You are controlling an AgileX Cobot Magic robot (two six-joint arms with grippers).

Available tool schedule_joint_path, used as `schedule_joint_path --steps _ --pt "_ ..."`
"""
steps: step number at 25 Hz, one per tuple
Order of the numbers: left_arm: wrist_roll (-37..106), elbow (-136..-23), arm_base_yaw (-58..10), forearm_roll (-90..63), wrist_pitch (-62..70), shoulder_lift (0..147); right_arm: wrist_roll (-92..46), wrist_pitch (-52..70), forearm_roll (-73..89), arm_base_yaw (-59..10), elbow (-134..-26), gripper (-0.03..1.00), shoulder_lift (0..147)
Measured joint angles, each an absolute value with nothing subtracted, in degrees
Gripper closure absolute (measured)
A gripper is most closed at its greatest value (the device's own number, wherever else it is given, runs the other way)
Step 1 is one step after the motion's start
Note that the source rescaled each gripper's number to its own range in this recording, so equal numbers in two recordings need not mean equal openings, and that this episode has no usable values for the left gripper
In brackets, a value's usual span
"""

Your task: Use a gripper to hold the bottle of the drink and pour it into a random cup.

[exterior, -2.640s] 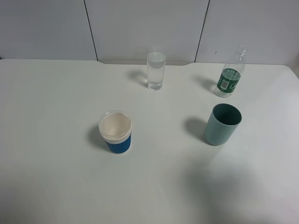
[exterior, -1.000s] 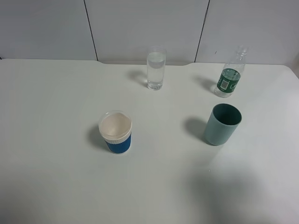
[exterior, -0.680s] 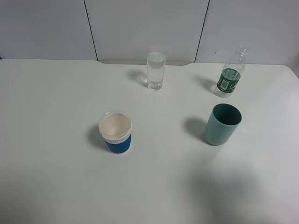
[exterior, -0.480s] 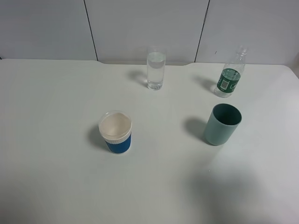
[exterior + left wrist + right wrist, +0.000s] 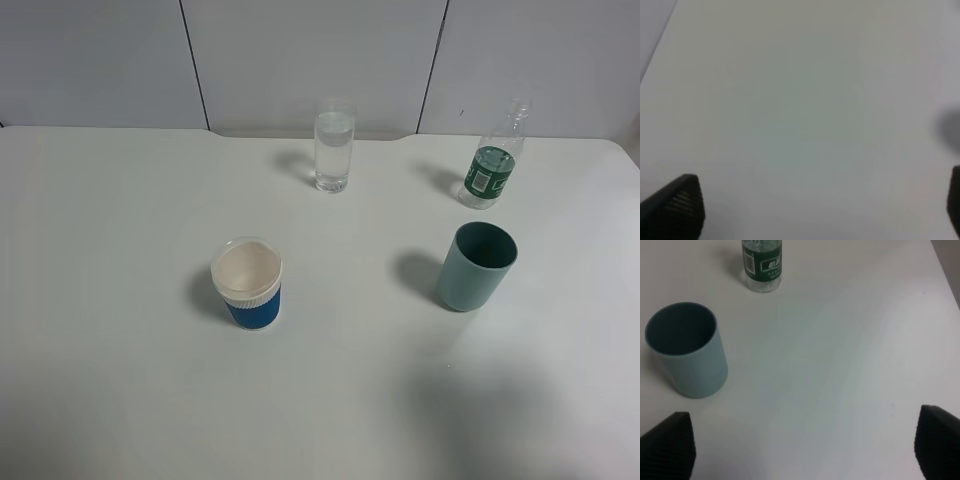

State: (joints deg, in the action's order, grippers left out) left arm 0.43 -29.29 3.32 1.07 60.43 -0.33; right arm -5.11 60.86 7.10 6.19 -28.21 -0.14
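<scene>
Desk: white desk (image 5: pixel 120 400) under pale wall panels; we see nothing on it shifted since the earlier frames.
Right gripper (image 5: pixel 802 452): our jaws spread wide, empty.
Left gripper (image 5: pixel 815 210): jaws apart over bare desk.
Blue-sleeved cup (image 5: pixel 247 283): near, left.
Teal cup (image 5: pixel 475 266): right, just before the bottle.
Bottle (image 5: pixel 491 160): upright, far right.
Glass (image 5: pixel 333 148): far centre, well apart from the bottle.
</scene>
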Motion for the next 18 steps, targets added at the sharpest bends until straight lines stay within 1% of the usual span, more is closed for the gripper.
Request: schedule_joint_path --steps 18 --pt "0.4 -29.3 3.3 1.1 60.4 -0.3 -5.1 60.9 7.1 6.2 -28.2 0.07 -0.1"
